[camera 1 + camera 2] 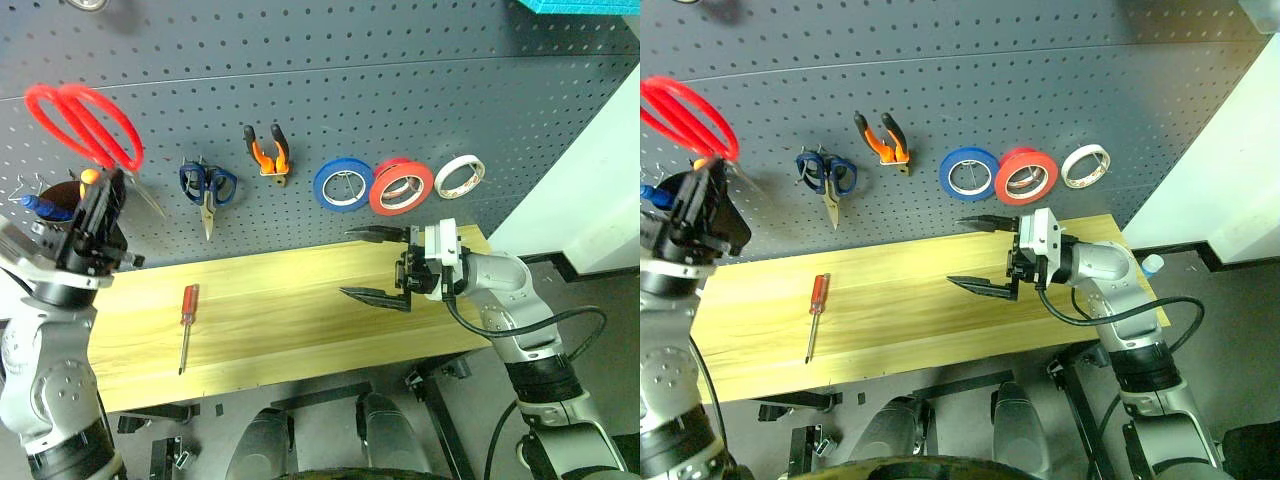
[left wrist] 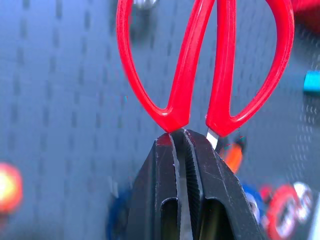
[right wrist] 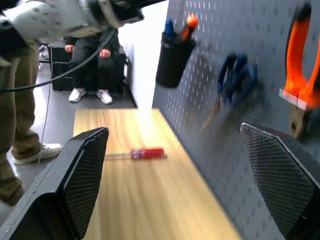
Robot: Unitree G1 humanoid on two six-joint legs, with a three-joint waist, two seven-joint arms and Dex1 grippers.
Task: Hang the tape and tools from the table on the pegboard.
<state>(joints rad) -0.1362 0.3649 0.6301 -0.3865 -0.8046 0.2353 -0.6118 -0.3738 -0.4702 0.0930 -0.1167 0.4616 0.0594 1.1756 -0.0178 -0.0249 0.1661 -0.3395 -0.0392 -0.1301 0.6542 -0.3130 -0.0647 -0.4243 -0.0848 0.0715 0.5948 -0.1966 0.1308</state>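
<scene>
My left gripper (image 2: 186, 145) is shut on the red-handled scissors (image 1: 84, 122), gripping them just below the handle loops. It holds them up in front of the pegboard (image 1: 350, 70) at its upper left, loops upward. The slim red-handled screwdriver (image 1: 186, 322) lies on the left part of the table (image 1: 290, 320). On the pegboard hang the orange-and-black pliers (image 1: 268, 152) and the red tape (image 1: 378, 195). Over the table's right part my right gripper (image 1: 378, 265) stands open, pointing left, with nothing between its fingers.
Blue-handled scissors (image 1: 208, 185), a blue tape roll (image 1: 322, 188) and a white tape roll (image 1: 441, 182) also hang on the board. A black cup (image 3: 172, 57) with blue and orange handles sits at its far left. A person's legs (image 3: 90, 65) show beyond the table's end.
</scene>
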